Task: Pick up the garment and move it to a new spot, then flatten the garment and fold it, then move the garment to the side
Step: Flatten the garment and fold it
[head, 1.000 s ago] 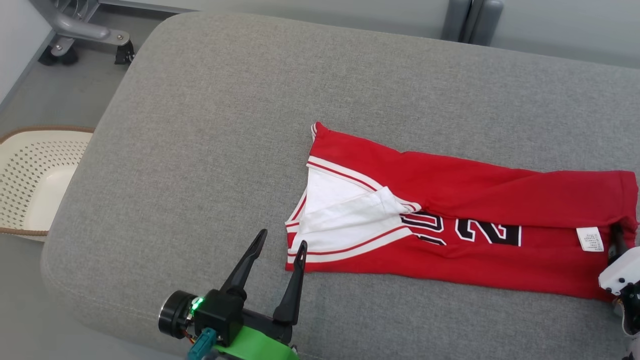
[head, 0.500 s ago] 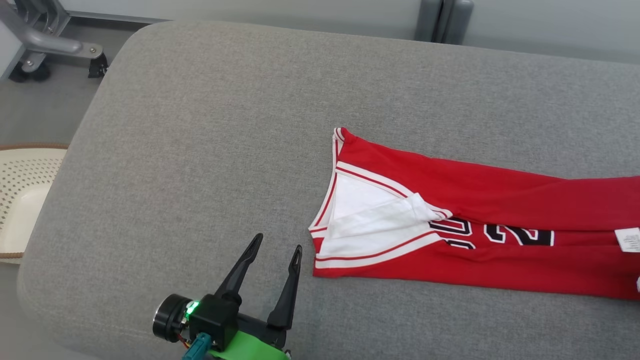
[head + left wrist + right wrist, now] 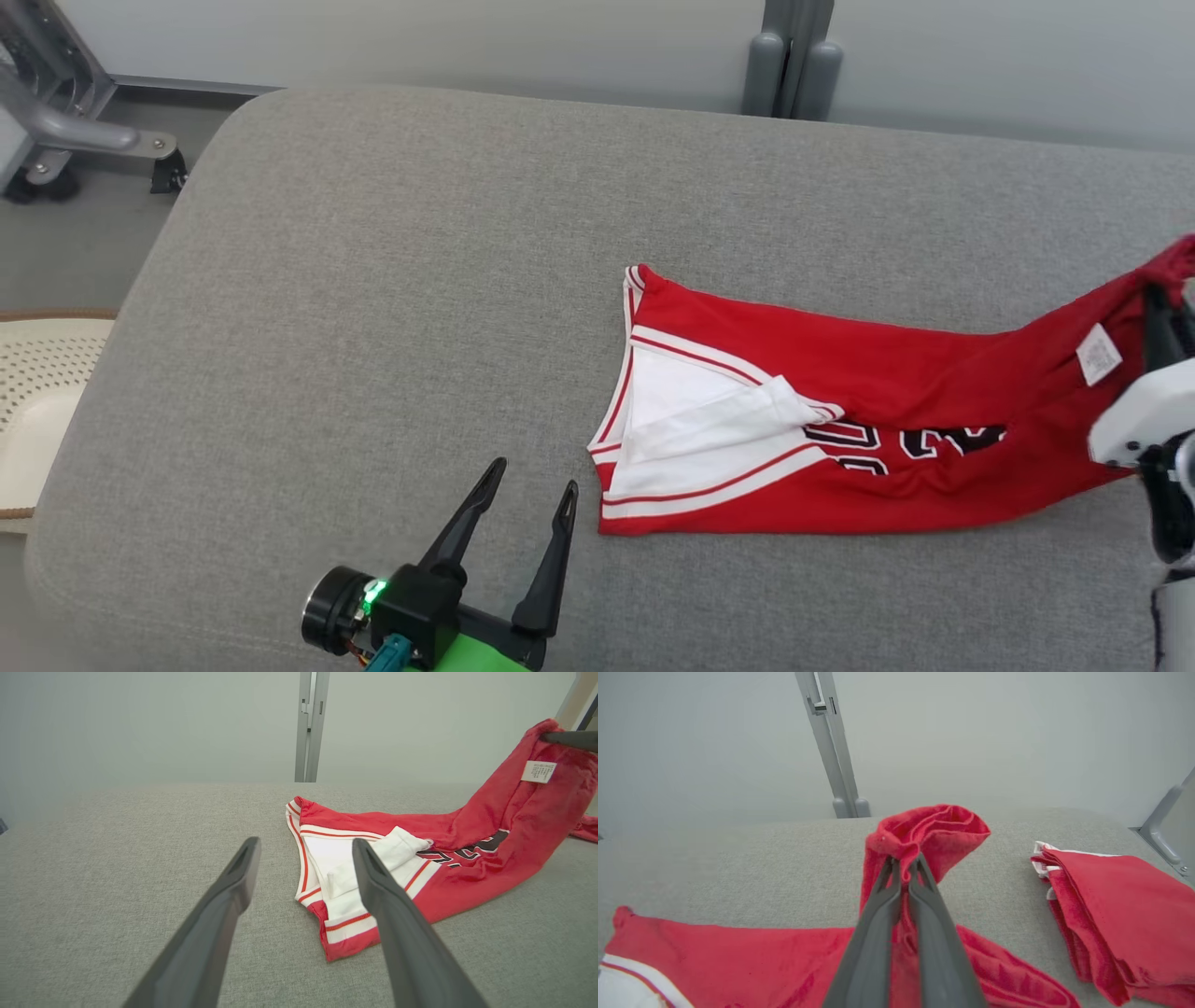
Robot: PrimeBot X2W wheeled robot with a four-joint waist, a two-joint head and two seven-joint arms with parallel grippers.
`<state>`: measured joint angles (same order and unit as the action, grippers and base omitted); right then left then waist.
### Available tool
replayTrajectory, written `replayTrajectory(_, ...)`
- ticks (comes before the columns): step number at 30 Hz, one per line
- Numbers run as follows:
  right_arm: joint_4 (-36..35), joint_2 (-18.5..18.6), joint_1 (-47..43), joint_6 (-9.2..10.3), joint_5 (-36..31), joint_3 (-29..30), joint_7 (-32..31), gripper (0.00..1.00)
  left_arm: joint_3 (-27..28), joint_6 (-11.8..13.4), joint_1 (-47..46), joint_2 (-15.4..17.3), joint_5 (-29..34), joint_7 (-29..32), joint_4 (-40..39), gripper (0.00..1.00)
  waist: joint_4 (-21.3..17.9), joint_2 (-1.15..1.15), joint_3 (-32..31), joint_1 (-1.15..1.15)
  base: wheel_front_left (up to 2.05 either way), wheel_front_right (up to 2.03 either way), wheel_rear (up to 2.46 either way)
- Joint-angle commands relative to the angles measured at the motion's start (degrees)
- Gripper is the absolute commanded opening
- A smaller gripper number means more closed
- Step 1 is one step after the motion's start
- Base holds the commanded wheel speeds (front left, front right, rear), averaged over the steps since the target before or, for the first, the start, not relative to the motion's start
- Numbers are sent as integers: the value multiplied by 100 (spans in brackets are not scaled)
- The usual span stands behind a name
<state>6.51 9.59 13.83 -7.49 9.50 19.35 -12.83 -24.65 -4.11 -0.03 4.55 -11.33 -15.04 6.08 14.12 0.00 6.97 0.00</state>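
right end effector clamped on raised garment hem, left end effector agape, folded red pile (right wrist view)

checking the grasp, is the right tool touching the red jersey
Touching. Right wrist view shows the right tool shut on a fold of the red jersey.

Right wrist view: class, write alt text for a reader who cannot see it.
The right end effector, shut, pinches a bunched edge of the red garment, holding it raised off the grey cushion. A second, folded red garment lies at the view's right.
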Motion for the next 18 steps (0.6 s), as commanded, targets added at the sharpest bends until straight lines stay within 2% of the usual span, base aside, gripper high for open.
replayTrajectory(1, -196, -141, 10, 1, -77, -143, -74, 0, 11, -31, 74, -5, 31, -16, 18, 100, 139, 0, -87, 0, 0, 0, 0)
replayTrajectory(8, -711, -608, 0, 1, -210, -770, -276, 0, -53, -80, 36, -63, 67, -16, 103, 100, 620, 0, -162, 0, 0, 0, 0)
replayTrajectory(13, -456, -659, 68, 1, -81, -1230, -343, 0, -134, -127, -57, -102, 41, -16, 159, 100, 1052, 0, -125, 0, 0, 0, 0)
replayTrajectory(18, 94, -663, 162, 1, 199, -1667, -262, 0, -169, -133, -96, -124, -9, -16, 229, 100, 1415, 0, -123, 0, 0, 0, 0)
